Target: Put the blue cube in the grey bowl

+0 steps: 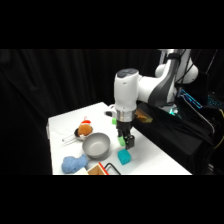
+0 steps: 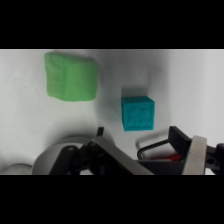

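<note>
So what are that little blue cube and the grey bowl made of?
The blue cube looks like matte foam or soft plastic: the wrist view shows a faintly pitted, non-shiny face. I can't tell which. The grey bowl looks like metal, with a dull sheen and a pale highlight inside.

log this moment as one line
gripper: above table, empty | blue cube: on table, ungrasped | grey bowl: empty

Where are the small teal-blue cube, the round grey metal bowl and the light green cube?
small teal-blue cube (image 2: 138, 113): wrist view, centre of its top face.
round grey metal bowl (image 1: 96, 145): side view, inner wall.
light green cube (image 2: 70, 76): wrist view, middle of its top face.
</note>
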You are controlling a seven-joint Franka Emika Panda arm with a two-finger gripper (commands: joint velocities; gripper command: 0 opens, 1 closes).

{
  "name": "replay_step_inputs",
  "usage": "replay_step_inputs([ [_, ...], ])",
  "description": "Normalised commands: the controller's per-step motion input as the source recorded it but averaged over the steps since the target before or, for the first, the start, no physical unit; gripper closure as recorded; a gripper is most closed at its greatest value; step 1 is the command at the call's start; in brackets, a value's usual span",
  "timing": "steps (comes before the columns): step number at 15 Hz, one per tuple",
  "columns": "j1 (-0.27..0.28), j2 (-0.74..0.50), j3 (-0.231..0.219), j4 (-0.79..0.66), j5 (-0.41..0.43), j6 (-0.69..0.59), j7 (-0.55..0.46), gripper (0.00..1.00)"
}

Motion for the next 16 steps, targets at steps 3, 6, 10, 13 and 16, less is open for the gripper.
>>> replay_step_inputs([
  [3,0.137,0.15,-0.108,0.01,-0.002,0.27,0.09,0.0],
  [6,0.118,0.17,-0.106,0.02,0.055,0.26,0.04,0.0],
  [10,0.108,0.15,-0.066,0.04,0.15,0.21,-0.02,0.0],
  [13,0.121,0.11,-0.055,0.07,0.167,0.15,-0.04,0.0],
  [16,0.129,0.09,-0.069,0.07,0.139,0.13,-0.03,0.0],
])
